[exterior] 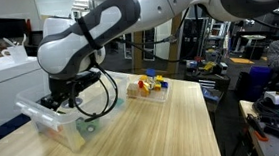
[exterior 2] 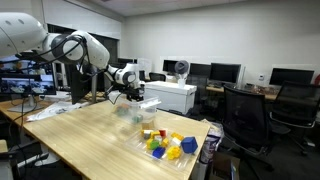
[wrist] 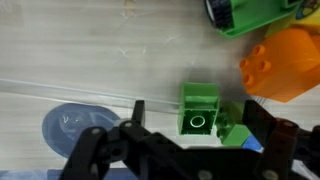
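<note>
Jaws stand spread, gripping nothing, either side of a green block in the wrist view. The block lies in a clear bin near an edge of the worktop, with an orange block just beside it. A tray of blocks stands apart.

Bright, even overhead light fills both exterior views, leaving only soft, faint shadows on the pale wooden table top. The far part of the office is dimmer, with dark computer screens. The big white robot arm, near the camera, looks slightly soft. The wrist view is mostly sharp: the green plastic brick and the orange plastic block have crisp edges, and pale glare streaks cross the clear plastic surface beneath.
</note>
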Motion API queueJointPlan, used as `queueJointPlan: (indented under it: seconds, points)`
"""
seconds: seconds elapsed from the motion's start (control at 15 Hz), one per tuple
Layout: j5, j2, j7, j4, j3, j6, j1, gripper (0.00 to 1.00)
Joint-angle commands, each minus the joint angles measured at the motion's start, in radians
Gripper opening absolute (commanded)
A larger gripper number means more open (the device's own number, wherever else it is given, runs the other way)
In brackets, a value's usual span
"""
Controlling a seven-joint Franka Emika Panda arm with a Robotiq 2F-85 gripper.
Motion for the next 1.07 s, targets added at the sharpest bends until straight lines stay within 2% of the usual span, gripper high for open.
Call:
queueJointPlan:
  seconds: [0.0, 0.33, 0.4, 0.47, 0.53, 0.6, 0.8, 0.87, 1.0]
  points:
    - [-0.012, 0.019, -0.029, 0.012, 0.010, 0.026, -0.009, 1.00]
    - [-0.011, 0.036, -0.047, 0.019, 0.015, 0.048, -0.012, 1.00]
    - [-0.011, 0.037, -0.049, 0.019, 0.015, 0.049, -0.013, 0.94]
    - [-0.011, 0.038, -0.061, 0.015, 0.020, 0.056, -0.014, 0.69]
    - [-0.010, 0.036, -0.069, 0.011, 0.023, 0.059, -0.016, 0.69]
    - [-0.010, 0.034, -0.078, 0.009, 0.027, 0.061, -0.017, 0.64]
    - [-0.008, 0.031, -0.096, 0.005, 0.035, 0.074, -0.020, 0.38]
    - [-0.006, 0.029, -0.100, 0.001, 0.039, 0.080, -0.021, 0.26]
    - [-0.006, 0.027, -0.103, -0.003, 0.041, 0.086, -0.024, 0.11]
